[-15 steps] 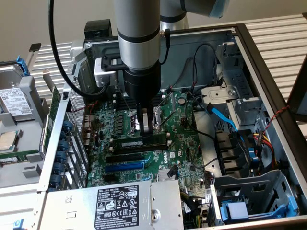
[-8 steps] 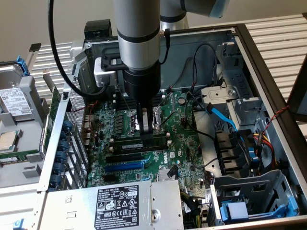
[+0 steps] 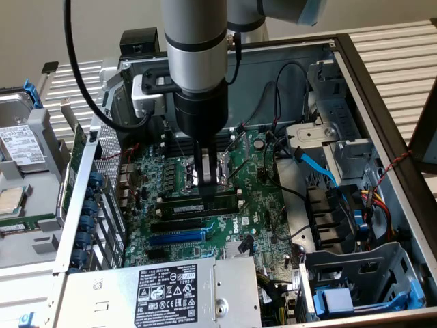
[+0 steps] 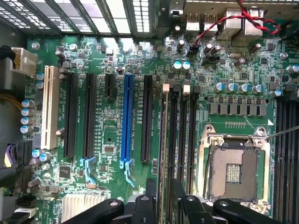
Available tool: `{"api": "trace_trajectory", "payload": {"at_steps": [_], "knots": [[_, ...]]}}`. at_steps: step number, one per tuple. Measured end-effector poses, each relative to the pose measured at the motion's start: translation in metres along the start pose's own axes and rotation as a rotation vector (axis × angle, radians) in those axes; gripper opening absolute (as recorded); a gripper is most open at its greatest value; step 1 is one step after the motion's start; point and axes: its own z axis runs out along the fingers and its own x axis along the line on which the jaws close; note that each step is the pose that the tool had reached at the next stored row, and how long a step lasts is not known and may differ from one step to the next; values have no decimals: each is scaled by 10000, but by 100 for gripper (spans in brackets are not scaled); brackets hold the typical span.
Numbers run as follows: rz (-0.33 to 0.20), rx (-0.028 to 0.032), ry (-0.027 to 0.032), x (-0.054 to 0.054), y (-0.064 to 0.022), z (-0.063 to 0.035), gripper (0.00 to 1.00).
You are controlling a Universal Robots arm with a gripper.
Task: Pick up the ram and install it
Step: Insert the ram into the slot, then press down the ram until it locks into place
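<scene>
Gripper [image 3: 203, 191] directly over the ram [image 3: 222, 202], not touching it

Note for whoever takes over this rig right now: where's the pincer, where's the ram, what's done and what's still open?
The pincer is down inside the open case, right at the ram. It is not gripping.
The ram stands on edge along the black memory slots, between the blue expansion slot and the CPU socket, on the side nearer the blue slot.
Done: the ram has been picked up and brought to the slots.
Left: neither view confirms it is fully seated, so treat the install as unfinished.
</scene>
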Motion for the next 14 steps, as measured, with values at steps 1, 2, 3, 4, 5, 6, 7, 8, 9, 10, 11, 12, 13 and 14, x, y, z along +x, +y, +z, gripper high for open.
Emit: {"api": "trace_trajectory", "payload": {"at_steps": [1, 2, 3, 4, 5, 6, 7, 8, 9, 10, 11, 12, 13, 14], "knots": [[-1, 7, -2, 0, 3, -4, 27], [-1, 17, -3, 0, 9, -8, 27], [-1, 30, -5, 0, 14, -10, 27], [-1, 41, -7, 0, 18, -12, 27], [-1, 47, -10, 0, 19, -15, 27], [-3, 56, -16, 0, 19, -14, 27], [-1, 65, -21, 0, 22, -16, 27], [-1, 74, -31, 0, 22, -16, 27], [-1, 87, -39, 0, 24, -16, 27], [-1, 100, -49, 0, 25, -16, 27], [-1, 112, -56, 0, 26, -15, 27], [-1, 118, -60, -1, 26, -15, 27], [-2, 120, -62, 0, 26, -15, 27], [-2, 121, -63, 0, 27, -16, 27]]}}
